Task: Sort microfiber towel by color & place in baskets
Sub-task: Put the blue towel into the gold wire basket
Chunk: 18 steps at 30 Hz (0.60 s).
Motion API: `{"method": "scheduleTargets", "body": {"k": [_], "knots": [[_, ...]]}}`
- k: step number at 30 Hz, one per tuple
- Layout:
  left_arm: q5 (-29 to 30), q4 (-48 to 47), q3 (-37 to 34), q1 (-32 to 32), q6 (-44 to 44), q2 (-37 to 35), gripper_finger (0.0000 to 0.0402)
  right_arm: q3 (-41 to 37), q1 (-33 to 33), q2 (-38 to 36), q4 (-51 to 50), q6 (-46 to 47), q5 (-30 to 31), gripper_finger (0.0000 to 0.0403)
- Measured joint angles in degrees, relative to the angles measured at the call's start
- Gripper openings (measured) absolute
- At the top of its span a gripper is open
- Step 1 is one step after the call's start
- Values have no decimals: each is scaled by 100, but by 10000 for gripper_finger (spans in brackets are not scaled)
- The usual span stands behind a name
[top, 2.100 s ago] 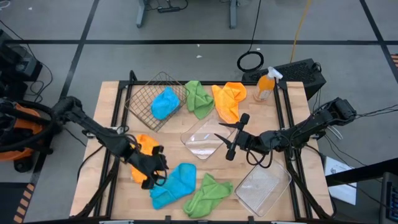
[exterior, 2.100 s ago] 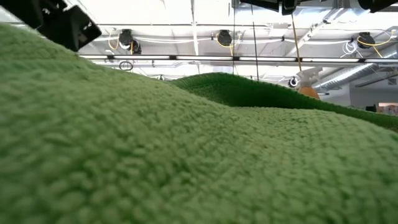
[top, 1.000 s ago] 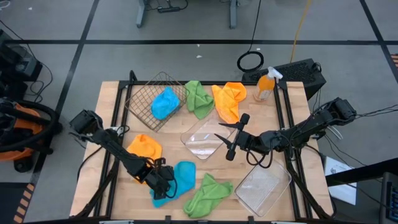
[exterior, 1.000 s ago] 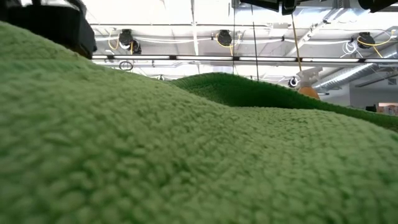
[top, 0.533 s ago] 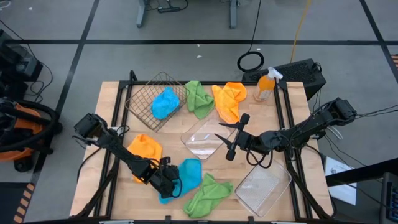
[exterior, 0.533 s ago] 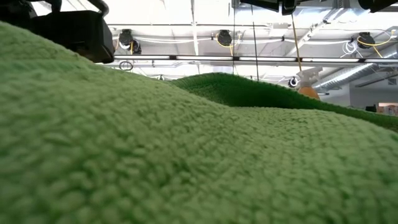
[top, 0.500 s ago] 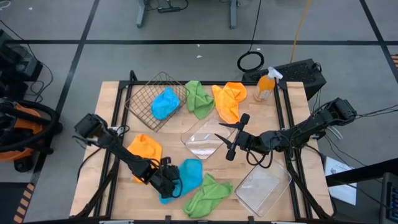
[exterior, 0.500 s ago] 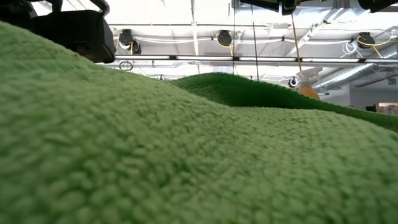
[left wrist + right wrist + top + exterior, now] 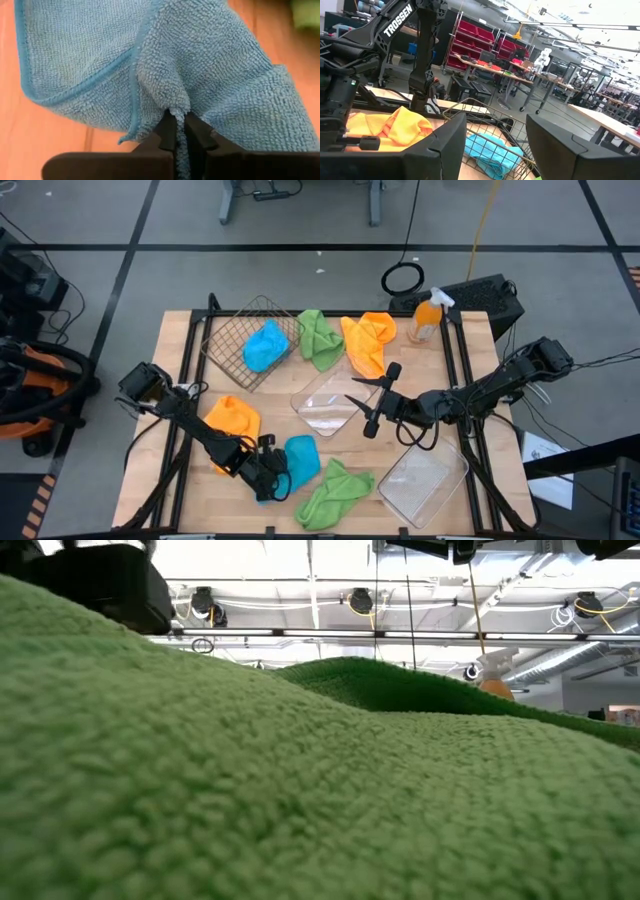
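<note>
My left gripper (image 9: 272,480) is shut on a blue microfiber towel (image 9: 301,459) lying bunched near the table's front. An orange towel (image 9: 233,420) lies to its left and a green one (image 9: 335,492) to its right; that green towel (image 9: 300,790) fills the low view. A second blue towel (image 9: 266,345) lies in the wire basket (image 9: 235,330). Beside the basket lie a green towel (image 9: 320,337) and an orange one (image 9: 367,342). My right gripper (image 9: 365,405) hangs open over a clear tray (image 9: 318,418). My left gripper pinches a raised fold of the blue towel (image 9: 176,111) between its two fingers, near the towel's left edge. The fingers (image 9: 166,134) come low and slanting from the table's left. The rest of the towel lies slack on the table.
A second clear tray (image 9: 420,475) sits at the front right. An orange spray bottle (image 9: 426,315) stands at the back right. The right wrist view shows the wire basket (image 9: 485,117) and the orange towel (image 9: 390,127) beyond the fingers.
My left gripper has gone down into the blue towel's left edge, and has taken hold there. The towel's left part has been pushed rightward and bunched up; its right part has shifted too, toward the table's back.
</note>
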<state>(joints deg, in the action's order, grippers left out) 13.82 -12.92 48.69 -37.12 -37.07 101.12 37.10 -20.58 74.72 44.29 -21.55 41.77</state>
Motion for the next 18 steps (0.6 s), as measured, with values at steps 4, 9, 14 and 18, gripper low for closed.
{"method": "scheduleTargets", "body": {"k": [4, 9, 14, 18], "knots": [[255, -405, -56, -61, 178, -631, 13, 2, -4, -2, 11, 241, -493, 199], [986, -763, -11, -127, 441, -1480, 11, 13, -6, 131, 76, 977, -2105, 200], [1297, -781, 2, -168, 1060, -2062, 10, 14, -82, 750, 262, 1483, -2393, 213], [1623, -786, -4, -159, 1478, -2380, 10, 288, -98, 1565, 615, 1428, -2390, 228]]}}
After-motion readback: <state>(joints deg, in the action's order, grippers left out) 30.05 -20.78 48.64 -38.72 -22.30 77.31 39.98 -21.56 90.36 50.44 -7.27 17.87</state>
